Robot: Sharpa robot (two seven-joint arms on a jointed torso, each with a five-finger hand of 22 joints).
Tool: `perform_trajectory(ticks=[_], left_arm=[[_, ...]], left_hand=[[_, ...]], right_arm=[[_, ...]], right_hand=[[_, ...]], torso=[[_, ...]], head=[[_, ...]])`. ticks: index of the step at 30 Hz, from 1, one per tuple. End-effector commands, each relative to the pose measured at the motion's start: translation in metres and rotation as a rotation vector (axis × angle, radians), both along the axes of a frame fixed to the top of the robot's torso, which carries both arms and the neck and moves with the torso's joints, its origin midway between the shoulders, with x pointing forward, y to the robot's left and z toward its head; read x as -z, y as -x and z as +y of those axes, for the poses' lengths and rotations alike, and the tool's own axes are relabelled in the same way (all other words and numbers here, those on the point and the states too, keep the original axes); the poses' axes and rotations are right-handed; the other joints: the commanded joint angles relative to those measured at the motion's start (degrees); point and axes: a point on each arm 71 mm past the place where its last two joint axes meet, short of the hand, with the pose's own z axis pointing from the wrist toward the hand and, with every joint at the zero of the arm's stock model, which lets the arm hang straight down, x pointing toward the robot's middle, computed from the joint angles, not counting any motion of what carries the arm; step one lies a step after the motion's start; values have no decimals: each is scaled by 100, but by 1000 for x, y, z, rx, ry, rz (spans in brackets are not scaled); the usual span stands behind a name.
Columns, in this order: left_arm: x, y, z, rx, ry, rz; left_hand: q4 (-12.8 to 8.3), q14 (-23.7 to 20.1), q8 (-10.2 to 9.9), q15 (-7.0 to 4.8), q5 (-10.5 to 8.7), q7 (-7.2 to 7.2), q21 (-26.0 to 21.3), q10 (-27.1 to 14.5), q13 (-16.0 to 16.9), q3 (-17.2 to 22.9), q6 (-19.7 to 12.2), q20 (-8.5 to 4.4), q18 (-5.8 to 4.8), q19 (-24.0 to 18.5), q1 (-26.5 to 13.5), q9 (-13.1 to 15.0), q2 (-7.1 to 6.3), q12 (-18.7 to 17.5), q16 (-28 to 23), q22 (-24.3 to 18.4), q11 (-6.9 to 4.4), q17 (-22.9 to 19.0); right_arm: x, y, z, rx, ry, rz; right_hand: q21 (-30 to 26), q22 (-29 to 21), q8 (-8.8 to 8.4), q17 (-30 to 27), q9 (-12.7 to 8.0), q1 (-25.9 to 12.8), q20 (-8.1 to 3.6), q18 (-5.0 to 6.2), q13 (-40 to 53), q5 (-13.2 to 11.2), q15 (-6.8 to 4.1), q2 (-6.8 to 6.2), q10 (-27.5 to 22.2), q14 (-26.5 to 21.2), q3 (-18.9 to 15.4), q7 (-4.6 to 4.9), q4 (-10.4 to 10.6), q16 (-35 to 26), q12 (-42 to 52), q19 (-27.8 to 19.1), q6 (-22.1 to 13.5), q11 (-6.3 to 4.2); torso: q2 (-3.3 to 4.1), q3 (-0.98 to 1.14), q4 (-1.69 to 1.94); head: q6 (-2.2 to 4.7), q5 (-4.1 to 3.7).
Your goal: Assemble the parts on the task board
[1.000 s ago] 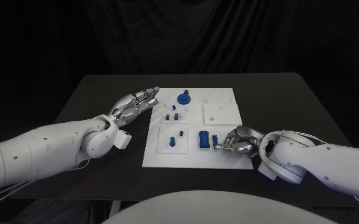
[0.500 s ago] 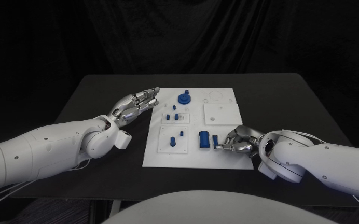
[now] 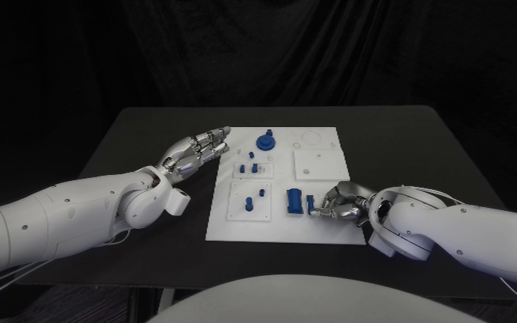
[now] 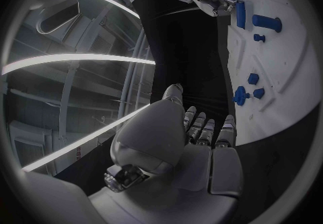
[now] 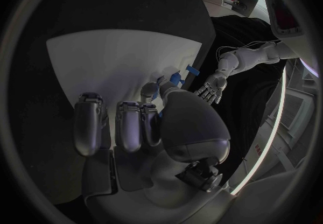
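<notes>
- My right hand (image 3: pixel 341 205) is at the near right edge of the task board (image 3: pixel 323 229), touching a small blue part (image 3: pixel 310 205).
- Beside it stands a bigger blue block (image 3: pixel 293 201).
- My left hand (image 3: pixel 196 150) hangs flat and loose left of the board, holding nothing.
- A round blue part (image 3: pixel 265 142) sits far back.

The task board (image 3: pixel 323 181) lies mid-table (image 3: pixel 431 151); left hand (image 3: pixel 197 149) beside its left edge, right hand (image 3: pixel 339 205) at its near right.

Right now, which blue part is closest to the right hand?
The small blue part at the right hand, touching its fingers. It stands just right of the larger blue block; the other parts lie further left or farther back.
</notes>
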Motion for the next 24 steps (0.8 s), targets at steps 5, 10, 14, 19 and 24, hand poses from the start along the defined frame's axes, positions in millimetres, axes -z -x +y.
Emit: perform_trajectory(ticks=[5, 10, 14, 19, 24], left_arm=[[-1, 1, -1, 8, 17, -7], [-1, 1, -1, 6, 17, -10], [-1, 1, 0, 0, 18, -19], [-4, 2, 2, -14, 15, -53], [-9, 5, 3, -25, -3, -118]], left_hand=[[-11, 20, 24, 35, 22, 51, 24, 7, 7, 25, 6, 55, 58, 2, 27, 7, -26, 23, -27, 8, -12, -9], [-16, 19, 25, 40, 24, 59, 24, 7, 7, 30, 5, 59, 58, 1, 28, 7, -27, 21, -28, 3, -5, -9], [-17, 14, 27, 39, 25, 59, 18, 8, 7, 31, 12, 58, 58, -6, 28, 8, -27, 25, -30, -12, -3, -12], [-16, 4, 42, -19, 23, 64, -1, 17, 9, 37, 46, -15, 62, -36, 18, 10, -40, 40, -35, -57, -38, -16], [110, -2, 82, -174, -6, 52, -40, 28, 10, -5, 143, -263, 69, -95, -67, 18, -72, 64, -39, -149, -175, -18]], right_arm=[[3, 2, -1, -8, 22, 26], [2, 3, -1, -9, 16, 15], [-3, 2, -3, -24, 15, -51], [-15, -2, -7, -24, -40, -205], [-49, -15, -14, -19, -163, -473]], right_hand=[[22, 1172, 34, 669, 27, 187, -48, 34, 1508, -93, -49, -10, 606, 430, -2, -13, -129, 9, 15, 154, 65, -59], [15, 1169, -18, 658, 16, 328, -54, 35, 1508, -102, -55, -56, 606, 427, -5, -13, -244, 3, 15, 149, 21, -62], [63, 1184, -87, 709, -11, 336, -52, 23, 1508, -303, -49, -156, 606, 438, -107, 0, -273, 23, 15, 169, -13, -52], [107, 1199, -324, 745, -139, 217, -53, 12, 1508, -346, -45, -306, 606, 445, -290, 12, -188, 38, 15, 186, -186, -44], [6, 1163, -672, 483, -433, -180, -34, 33, 1508, -347, -36, -314, 606, 386, -551, 35, 367, -72, 15, 127, -156, -20]], torso=[[4, 1, 2], [3, 3, 1], [0, 3, -4], [2, 2, -9], [-1, 7, -13]], head=[[-1, 6], [-1, 8], [-1, 39], [-1, 77], [-1, 111]])
